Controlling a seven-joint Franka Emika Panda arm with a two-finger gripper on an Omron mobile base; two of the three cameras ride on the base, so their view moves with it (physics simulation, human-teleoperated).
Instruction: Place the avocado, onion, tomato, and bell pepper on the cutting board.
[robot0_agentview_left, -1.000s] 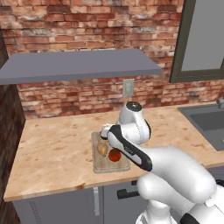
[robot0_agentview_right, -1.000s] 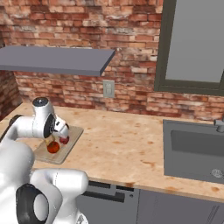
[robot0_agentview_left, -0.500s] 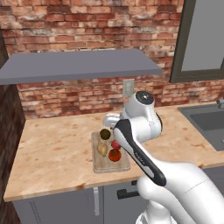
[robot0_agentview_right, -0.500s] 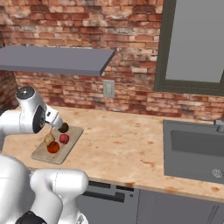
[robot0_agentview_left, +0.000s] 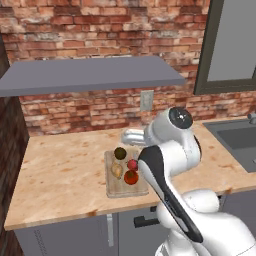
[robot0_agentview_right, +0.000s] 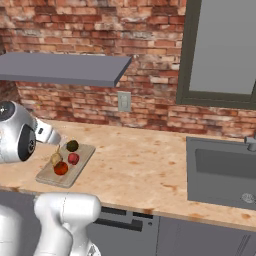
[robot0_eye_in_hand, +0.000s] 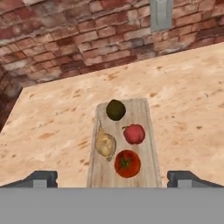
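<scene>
**Four vegetables on the wooden board**

Hand view: the cutting board (robot0_eye_in_hand: 146, 131) is seen from above as a flat, light-brown wooden rectangle with visible grain and rounded corners, lying on a speckled, sandy-toned stone-look counter (robot0_eye_in_hand: 52, 122). All four items are set on it. The avocado (robot0_eye_in_hand: 116, 109), dark olive and egg-shaped with a dull skin, is placed at the board's far end. The onion (robot0_eye_in_hand: 105, 145), a tan bulb with papery skin and a thin pointed tip, is found nearer, along one long edge. The bell pepper (robot0_eye_in_hand: 134, 134), crimson, glossy and slightly lumpy, is seated just beside the onion, apart from it. The tomato (robot0_eye_in_hand: 127, 163), smooth, round and orange-red with a dark stem spot, is placed nearest the camera, close to the onion and pepper.

The gripper (robot0_eye_in_hand: 112, 180) is held above the board's near end with nothing between its fingers; the two dark fingertips (robot0_eye_in_hand: 40, 178) are spread wide, one at each side of the view.

Behind the counter a rough red brick wall (robot0_eye_in_hand: 65, 39) is seen, with a grey outlet plate (robot0_eye_in_hand: 161, 13) set in it. From the left base view the same board (robot0_agentview_left: 112, 187) is shown under a flat grey shelf (robot0_agentview_left: 90, 75), and from the right base view a dark grey sink (robot0_agentview_right: 220, 172) is sunk into the counter, well apart from the board (robot0_agentview_right: 47, 175).
</scene>
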